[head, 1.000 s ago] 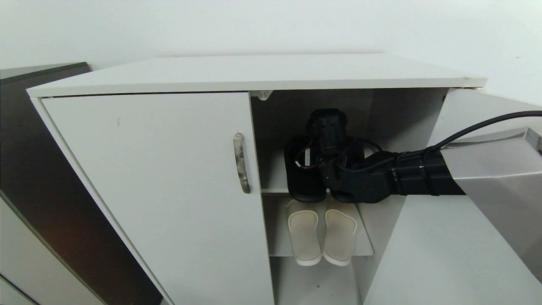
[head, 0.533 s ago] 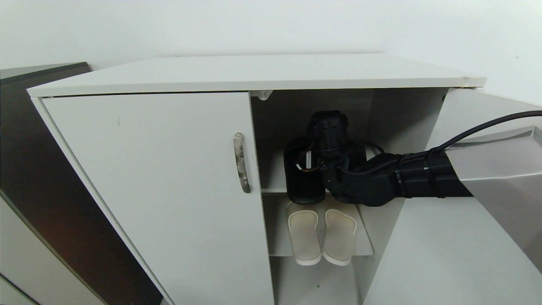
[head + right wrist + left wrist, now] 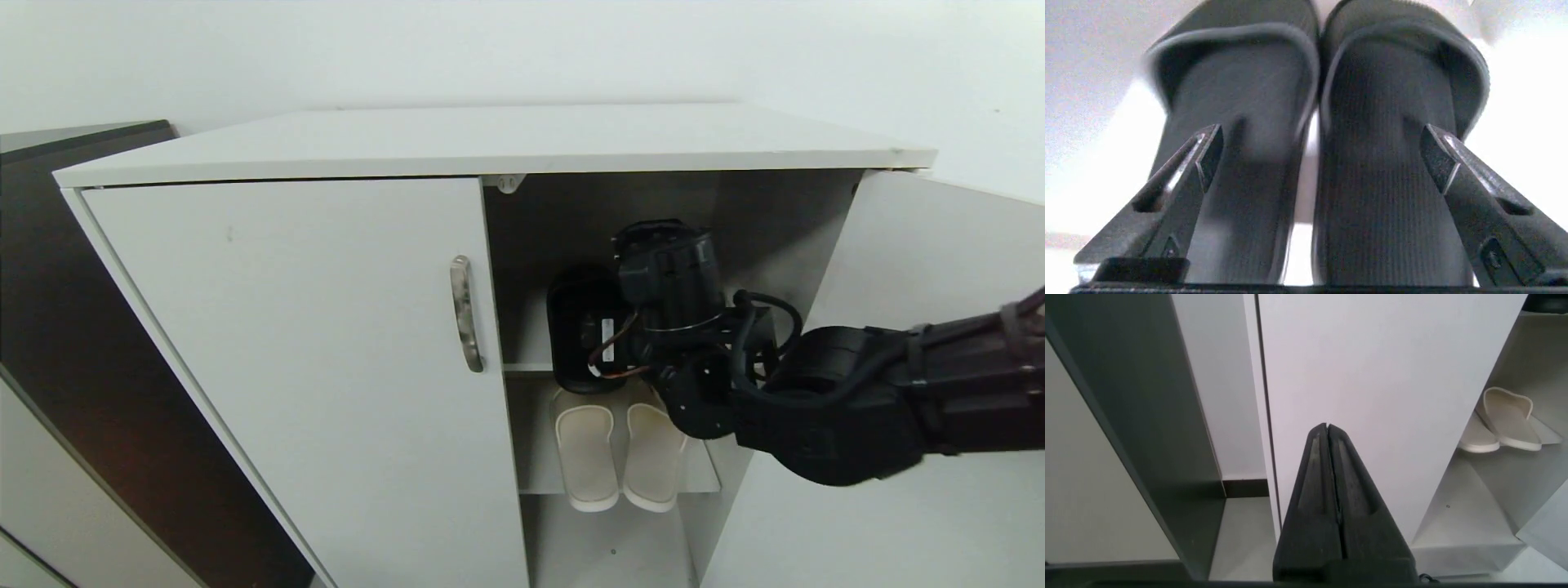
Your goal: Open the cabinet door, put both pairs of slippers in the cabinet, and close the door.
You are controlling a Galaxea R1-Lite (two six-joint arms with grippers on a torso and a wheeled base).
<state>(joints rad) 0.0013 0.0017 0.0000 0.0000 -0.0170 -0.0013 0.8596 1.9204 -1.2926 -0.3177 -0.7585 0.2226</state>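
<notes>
Black slippers (image 3: 1241, 122) set on the upper shelf (image 3: 529, 367)
The right gripper (image 3: 1323, 143) is held with fingers wide apart, clear of them; the left gripper (image 3: 1327, 498) is seen with fingers pressed together. With the white slippers (image 3: 620, 449) shelved below, the arm is judged due out, then the cabinet door (image 3: 898, 245) swung closed.

My right gripper (image 3: 1320, 139) is black plastic, and its fingers (image 3: 1184, 180) are hard, with a slight gloss along the edges. The black slippers (image 3: 1388, 147) at the upper shelf's front edge look like soft foam or rubber, finely ribbed and matt. The cream slippers (image 3: 620, 449) on the shelf below are smooth and matt, likely foam too. The cabinet (image 3: 490, 139) is white board with a smooth, matt laminate face. Its handle (image 3: 464, 314) is brushed metal with a dull sheen. My left gripper (image 3: 1327, 437) is smooth, matt black plastic. Beside the cabinet, a dark panel (image 3: 82, 327) looks like stained wood with a faint sheen.
</notes>
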